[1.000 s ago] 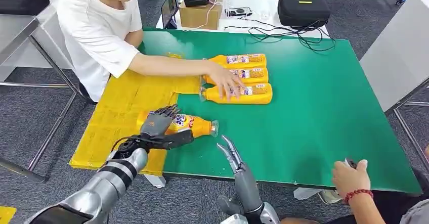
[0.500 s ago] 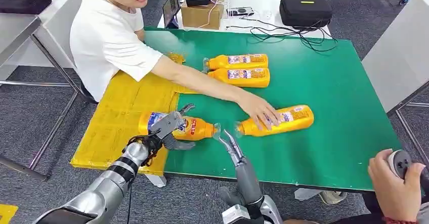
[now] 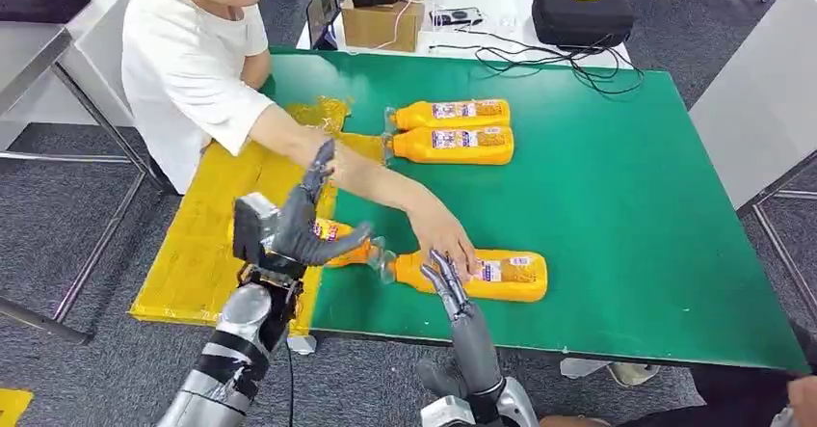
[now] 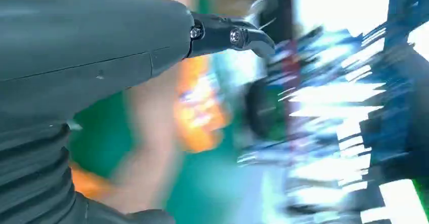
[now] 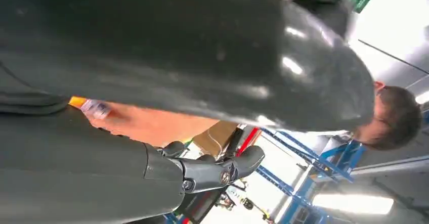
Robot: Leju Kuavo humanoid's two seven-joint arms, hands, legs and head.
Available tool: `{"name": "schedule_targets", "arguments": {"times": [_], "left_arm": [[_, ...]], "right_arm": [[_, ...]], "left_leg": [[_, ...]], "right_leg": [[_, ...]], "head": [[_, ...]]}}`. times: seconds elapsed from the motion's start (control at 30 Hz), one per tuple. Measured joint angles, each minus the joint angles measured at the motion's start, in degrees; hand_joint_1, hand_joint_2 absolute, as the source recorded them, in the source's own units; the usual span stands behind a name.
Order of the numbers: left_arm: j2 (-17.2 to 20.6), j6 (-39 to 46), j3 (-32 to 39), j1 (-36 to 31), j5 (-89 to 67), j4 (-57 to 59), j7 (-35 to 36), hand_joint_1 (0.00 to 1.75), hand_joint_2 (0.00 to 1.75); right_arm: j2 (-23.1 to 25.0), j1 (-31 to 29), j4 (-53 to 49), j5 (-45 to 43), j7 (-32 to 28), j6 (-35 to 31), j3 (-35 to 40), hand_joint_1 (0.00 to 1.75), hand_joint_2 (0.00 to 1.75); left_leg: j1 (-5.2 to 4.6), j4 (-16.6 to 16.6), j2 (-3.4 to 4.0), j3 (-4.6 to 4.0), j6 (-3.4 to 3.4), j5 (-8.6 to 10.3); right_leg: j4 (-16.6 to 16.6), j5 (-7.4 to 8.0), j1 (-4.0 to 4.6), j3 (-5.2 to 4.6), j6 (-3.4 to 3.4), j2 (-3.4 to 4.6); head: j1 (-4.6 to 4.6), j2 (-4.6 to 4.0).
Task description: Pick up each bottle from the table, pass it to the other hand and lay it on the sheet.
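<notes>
Several orange bottles lie on the green table point(image 3: 617, 205). One bottle point(image 3: 352, 252) rests at the edge of the yellow sheet point(image 3: 207, 244), partly hidden behind my left hand point(image 3: 289, 225). That hand is raised above it with fingers spread and nothing in it; in the left wrist view the left hand point(image 4: 76, 82) holds nothing. A person's hand point(image 3: 438, 234) rests on a second bottle point(image 3: 501, 275) near the front edge. My right hand point(image 3: 445, 287) stands with straight fingers in front of that bottle, empty. Two more bottles point(image 3: 453, 114) point(image 3: 458, 145) lie side by side at the back.
The person in a white shirt point(image 3: 188, 70) sits at the table's left, with an arm stretched across the sheet. A white table behind carries a cardboard box point(image 3: 381, 24), a black case point(image 3: 578, 13) and cables. Another person's hand point(image 3: 802, 393) is at the front right corner.
My left hand has risen from the bottle by the sheet with fingers spread. The person has slid the other bottle leftwards and closer.
</notes>
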Motion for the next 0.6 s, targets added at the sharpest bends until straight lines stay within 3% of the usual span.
{"name": "schedule_targets", "arguments": {"times": [0.2,0.5,0.53,0.6], "left_arm": [[-0.8,3.0,0.2,3.3,3.4,-11.1,-1.9,0.00,1.75],[-1.1,3.1,0.3,4.5,3.5,-15.1,-2.0,0.00,1.75],[-1.1,3.1,0.3,4.7,3.5,-15.6,-2.1,0.00,1.75],[-1.1,3.7,0.3,4.7,3.4,-15.8,-2.4,0.00,1.75]], "right_arm": [[-0.9,0.3,-0.7,3.7,1.8,-1.3,-0.4,0.00,0.00],[-1.4,0.3,-1.0,3.8,2.1,-1.4,-0.5,0.00,0.00],[-1.4,0.3,-1.1,3.8,2.1,-1.4,-0.5,0.00,1.75],[-1.5,0.3,-1.1,4.7,2.5,-1.7,-0.5,0.00,1.75]], "left_leg": [[0.00,0.0,-0.01,-0.02,0.00,0.00],[0.00,0.0,0.02,-0.02,0.00,0.00],[0.00,0.0,0.02,-0.02,0.00,0.00],[0.00,0.0,0.02,-0.02,0.00,0.00]], "right_leg": [[0.0,0.00,0.00,-0.03,0.00,0.02],[0.0,0.00,0.00,-0.03,0.00,0.03],[0.0,0.00,0.00,-0.03,0.00,0.03],[0.0,0.00,0.00,-0.03,0.00,0.03]], "head": [[0.00,0.00],[0.02,0.00],[0.00,0.00],[0.00,0.00]]}}
